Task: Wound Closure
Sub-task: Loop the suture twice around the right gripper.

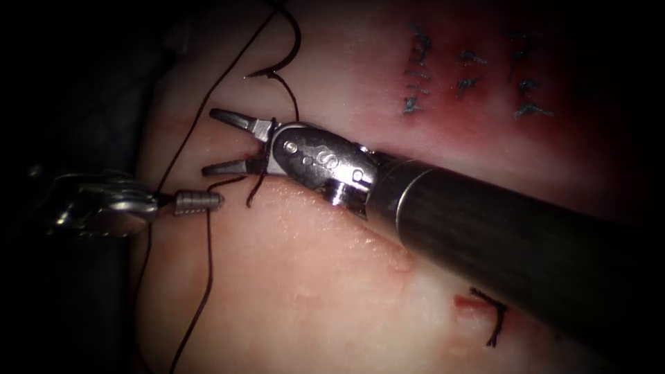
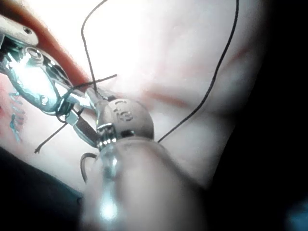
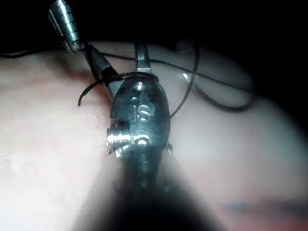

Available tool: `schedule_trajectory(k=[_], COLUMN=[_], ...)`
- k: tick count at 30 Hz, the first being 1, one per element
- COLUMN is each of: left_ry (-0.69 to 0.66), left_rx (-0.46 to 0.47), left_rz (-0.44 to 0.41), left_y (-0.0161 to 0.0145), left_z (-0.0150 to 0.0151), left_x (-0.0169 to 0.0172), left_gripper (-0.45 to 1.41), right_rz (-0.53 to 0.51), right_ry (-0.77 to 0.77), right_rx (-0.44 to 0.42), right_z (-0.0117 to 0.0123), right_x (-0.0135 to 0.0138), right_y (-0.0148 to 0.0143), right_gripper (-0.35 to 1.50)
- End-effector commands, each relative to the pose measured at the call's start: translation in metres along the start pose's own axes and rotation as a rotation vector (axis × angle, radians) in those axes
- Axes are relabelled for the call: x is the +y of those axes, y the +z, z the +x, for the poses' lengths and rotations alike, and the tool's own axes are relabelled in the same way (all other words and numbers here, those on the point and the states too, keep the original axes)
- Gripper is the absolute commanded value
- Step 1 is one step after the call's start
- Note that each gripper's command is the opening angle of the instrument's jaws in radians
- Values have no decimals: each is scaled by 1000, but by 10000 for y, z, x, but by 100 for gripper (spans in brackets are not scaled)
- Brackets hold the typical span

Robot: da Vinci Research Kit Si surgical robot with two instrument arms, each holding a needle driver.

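Here the right arm's hand (image 1: 225, 142) is reaching in from the right across the tissue (image 1: 312, 291), and its two jaws are standing clearly apart with nothing between the tips. The thread (image 1: 208, 263) is lying wrapped around the base of those jaws, which reads as a loop laid over the tool, so the spread looks meant to take a strand rather than to hold anything now. In the right wrist view the same hand (image 3: 122, 60) is showing thread crossing just behind its jaws.

The left arm's hand (image 1: 201, 201) is sitting just beside and below the right one, on the left of the scene, jaws together. The thread is running past its tip and down over the tissue edge; it seems clamped on that strand, probably to keep it taut while the loop sits on the other tool, though the contact itself is too small to confirm.

The needle (image 1: 287, 48) is lying free near the top of the endoscope view, held by neither tool, its curve resting on the tissue surface and not visibly in it; thread is trailing from it down toward the left hand. Parked there, it is well apart from both tips.

Finished stitches (image 1: 471, 76) are sitting in the red fluid (image 1: 554, 138) to the upper right, and a short cut end of thread (image 1: 495, 322) is lying lower right beside the shaft.
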Motion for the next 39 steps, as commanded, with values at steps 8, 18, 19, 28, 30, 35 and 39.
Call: schedule_trajectory(k=[8, 18, 19, 28, 30, 35, 39], left_ry=[0, 0, -6, -65, -69, -84, -90], left_rx=[73, 213, 233, 302, 306, 316, 324], left_rz=[-27, -92, -92, -107, -106, -107, -108], left_y=[-4, -3, -2, 6, 7, 8, 7], left_z=[-28, -59, -66, -94, -97, -106, -110], left_x=[-18, -20, -18, 1, 5, 18, 28], left_gripper=[-35, -35, -35, -35, -35, -35, -35], right_rz=[210, 424, 425, 378, 378, 340, 316], right_ry=[15, 158, 178, 281, 291, 327, 347], right_rx=[16, 139, 179, 436, 453, 487, 511], right_z=[-13, -25, -26, -12, -7, 5, 9], right_x=[-27, -50, -51, -55, -56, -52, -45], right_y=[16, 28, 28, 23, 22, 17, 4], right_gripper=[12, -14, -14, 9, 31, 111, 111])
